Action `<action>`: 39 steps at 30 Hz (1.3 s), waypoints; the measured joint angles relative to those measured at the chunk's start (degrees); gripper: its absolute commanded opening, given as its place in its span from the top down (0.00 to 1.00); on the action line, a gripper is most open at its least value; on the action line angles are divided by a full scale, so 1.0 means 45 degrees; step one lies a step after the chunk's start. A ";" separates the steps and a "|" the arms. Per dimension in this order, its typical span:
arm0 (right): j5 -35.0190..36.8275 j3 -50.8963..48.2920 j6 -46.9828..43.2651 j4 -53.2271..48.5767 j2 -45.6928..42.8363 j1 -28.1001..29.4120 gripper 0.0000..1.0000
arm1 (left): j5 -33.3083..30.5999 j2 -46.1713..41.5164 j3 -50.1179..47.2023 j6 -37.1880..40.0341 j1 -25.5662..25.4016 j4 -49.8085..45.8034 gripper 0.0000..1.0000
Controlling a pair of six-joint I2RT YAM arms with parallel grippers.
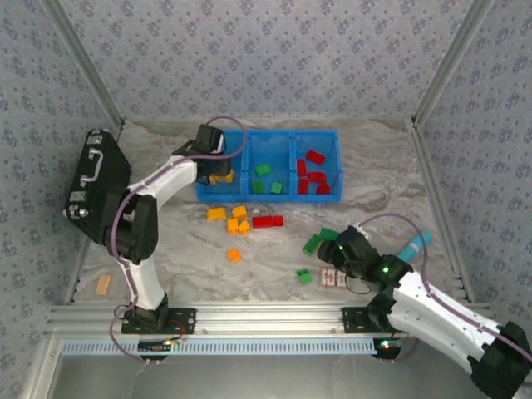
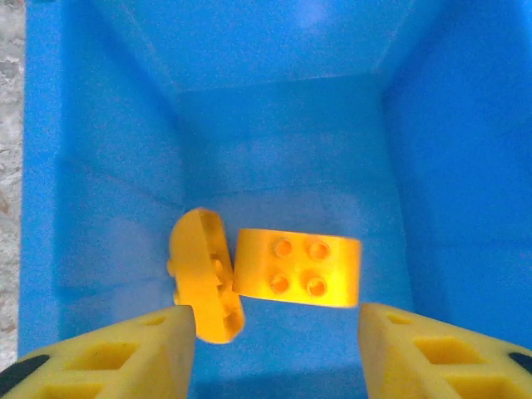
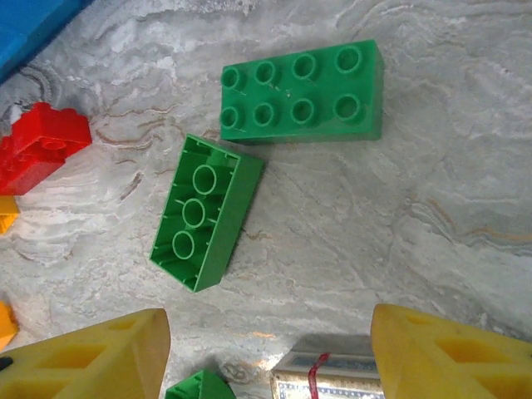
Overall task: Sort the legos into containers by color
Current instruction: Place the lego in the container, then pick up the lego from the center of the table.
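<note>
Broadly, the bench [image 1: 166, 249] carries the blue bin [image 1: 274, 132] at its far edge, and loose legos [image 1: 238, 218] are scattered mid-bench. The left hand [image 2: 274, 332] is spread over the bin's left compartment, where two orange bricks [image 2: 298, 268] lie. The right hand [image 3: 270, 349] is spread, pinching nothing, above two green bricks [image 3: 303, 91] toward the near right corner. These are judged light, rigid and slick, and are best gripped across the long flat sides.
</note>
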 measured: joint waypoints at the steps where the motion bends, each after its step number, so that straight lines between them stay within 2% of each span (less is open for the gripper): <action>1: 0.0010 0.0058 0.0015 0.0044 0.0330 0.0029 0.33 | 0.0044 0.0044 0.0063 0.0044 0.0015 -0.0010 0.42; 9: 0.0593 0.2166 0.0019 -0.0092 0.3507 0.0622 0.31 | 0.0253 -0.0505 0.0117 0.0141 0.0049 -0.0194 0.40; 22: 0.1020 0.4308 0.0024 0.0228 0.7417 0.0903 0.30 | 0.1010 -0.5974 -0.0019 0.1841 -0.0277 -0.0675 0.35; 29: 0.1010 0.4571 0.0024 0.0272 0.8869 0.0903 0.30 | 0.1010 -0.8971 -0.1865 0.2827 0.0121 -0.1443 0.33; 34: 0.0971 0.4605 0.0015 0.0238 0.9398 0.0865 0.43 | 0.1015 -1.0622 -0.3541 0.3177 0.0185 -0.1734 0.32; 39: 0.0918 0.4779 -0.0165 0.0112 0.9685 0.0738 0.64 | 0.1010 -1.1414 -0.4527 0.3225 0.0185 -0.2074 0.32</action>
